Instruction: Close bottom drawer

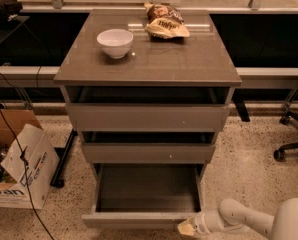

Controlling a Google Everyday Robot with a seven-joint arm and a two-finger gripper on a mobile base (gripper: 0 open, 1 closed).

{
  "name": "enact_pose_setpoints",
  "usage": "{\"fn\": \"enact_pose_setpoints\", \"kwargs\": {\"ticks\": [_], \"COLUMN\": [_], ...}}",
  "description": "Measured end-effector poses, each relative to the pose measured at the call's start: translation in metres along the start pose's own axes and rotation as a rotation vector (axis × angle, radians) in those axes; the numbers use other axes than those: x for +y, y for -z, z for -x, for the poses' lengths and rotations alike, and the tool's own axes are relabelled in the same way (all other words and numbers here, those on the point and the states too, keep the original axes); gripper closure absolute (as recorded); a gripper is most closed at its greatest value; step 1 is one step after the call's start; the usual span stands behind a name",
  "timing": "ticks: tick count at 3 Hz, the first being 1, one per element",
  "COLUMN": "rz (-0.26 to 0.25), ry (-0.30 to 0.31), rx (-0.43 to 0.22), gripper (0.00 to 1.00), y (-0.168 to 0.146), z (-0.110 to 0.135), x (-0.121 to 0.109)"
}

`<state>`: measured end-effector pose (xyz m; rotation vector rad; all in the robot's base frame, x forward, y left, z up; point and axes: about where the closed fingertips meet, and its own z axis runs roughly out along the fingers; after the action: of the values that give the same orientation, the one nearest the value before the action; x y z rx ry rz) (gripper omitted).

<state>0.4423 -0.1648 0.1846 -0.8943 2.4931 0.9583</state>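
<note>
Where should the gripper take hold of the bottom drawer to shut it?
No handle to grip: the bottom drawer has a flat front panel and stands pulled out. Best press that panel from the front, probably near its middle; the gripper sits at its right end.

The scene is lit dimly from above, in a warm yellowish cast. Pale streaks of glare are seen on the glossy worktop (199,59) near its far edge. The box of the bottom drawer (139,219) is sunk in shadow. The tool (187,228), by that drawer's front right corner, is brightly lit.
</note>
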Motion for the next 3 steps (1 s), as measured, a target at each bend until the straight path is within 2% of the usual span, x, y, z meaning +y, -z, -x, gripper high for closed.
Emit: {"fn": "enact_pose_setpoints", "kwargs": {"ticks": [1, 2, 3], "rz": [-0.037, -0.037, -0.080], "ry": [0.026, 0.026, 0.086], "rx": [-0.087, -0.088, -0.213], "gripper": [1.00, 1.00, 1.00], "y": [-0.011, -0.011, -0.020], "z": [0.017, 0.017, 0.061], "x": [-0.010, -0.011, -0.038]}}
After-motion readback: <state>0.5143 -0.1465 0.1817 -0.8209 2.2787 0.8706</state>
